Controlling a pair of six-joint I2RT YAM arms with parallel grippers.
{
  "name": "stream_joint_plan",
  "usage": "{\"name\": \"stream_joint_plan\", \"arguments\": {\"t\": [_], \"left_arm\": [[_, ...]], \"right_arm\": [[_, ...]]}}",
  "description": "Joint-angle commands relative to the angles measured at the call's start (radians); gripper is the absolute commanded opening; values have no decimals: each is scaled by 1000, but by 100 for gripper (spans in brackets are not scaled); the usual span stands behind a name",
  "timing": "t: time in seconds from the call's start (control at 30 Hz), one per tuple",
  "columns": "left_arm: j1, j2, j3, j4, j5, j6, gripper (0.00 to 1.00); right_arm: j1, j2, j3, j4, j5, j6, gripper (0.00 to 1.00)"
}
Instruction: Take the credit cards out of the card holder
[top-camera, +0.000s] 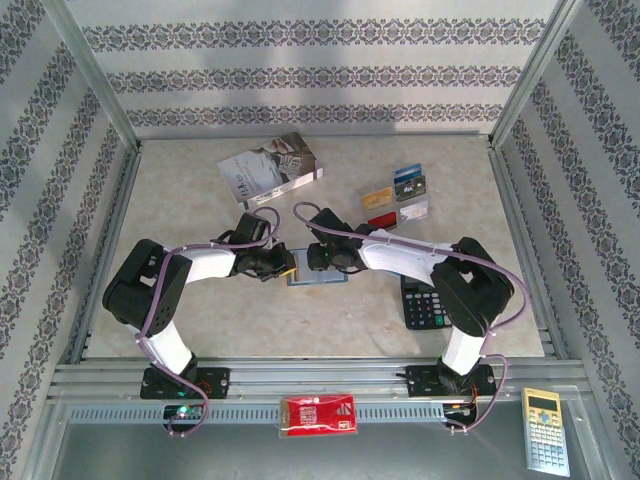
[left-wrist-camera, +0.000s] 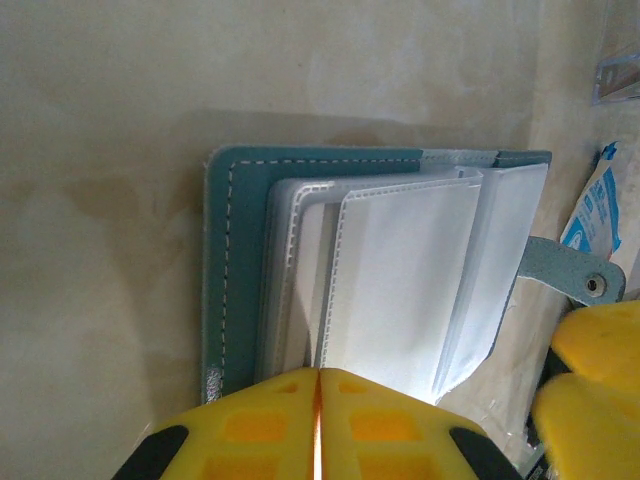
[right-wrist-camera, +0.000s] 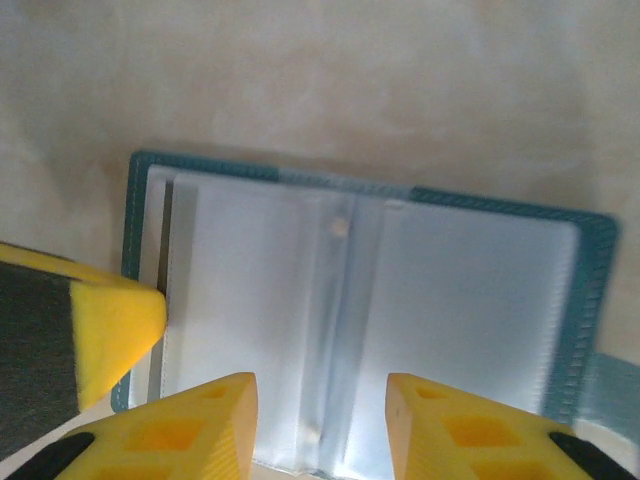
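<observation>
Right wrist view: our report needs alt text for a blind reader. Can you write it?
An open blue-grey card holder with clear plastic sleeves lies on a beige table. The right pincer hangs open over its lower edge, yellow fingers apart, while the left pincer has its yellow tip at the holder's left edge.

Seen from above, the card holder (top-camera: 320, 280) is mostly covered, and the black calculator (top-camera: 422, 306) partly.

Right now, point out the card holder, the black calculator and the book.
card holder (left-wrist-camera: 238, 270): left wrist view, on its teal cover.
black calculator (top-camera: 422, 306): top external view, on its keypad.
book (top-camera: 270, 170): top external view, on its front cover.
</observation>
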Motion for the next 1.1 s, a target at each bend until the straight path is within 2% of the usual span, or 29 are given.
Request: {"name": "stream_joint_plan", "arguments": {"t": [0.0,0.3,0.43,0.6,0.73,1.07], "left_arm": [[-11,23,-23,-70,-45,16,9],[-10,22,-21,-66,-43,12,9],[-10,18,-19,-72,-44,13,9],[-9,8,-7,-86,-50,16,10],[-9,7,11,-103,-42,21,13],[-19,-42,51,-83,46,11,24]], "right_arm": [[0,41,32,14,-95,-22,36],[2,144,101,-50,-88,-14,34],[2,181,126,-107,-42,-6,35],[-13,195,104,-130,11,28,26],[-41,181,54,-81,-27,58,20],[-80,147,-19,52,-155,90,18]]}}
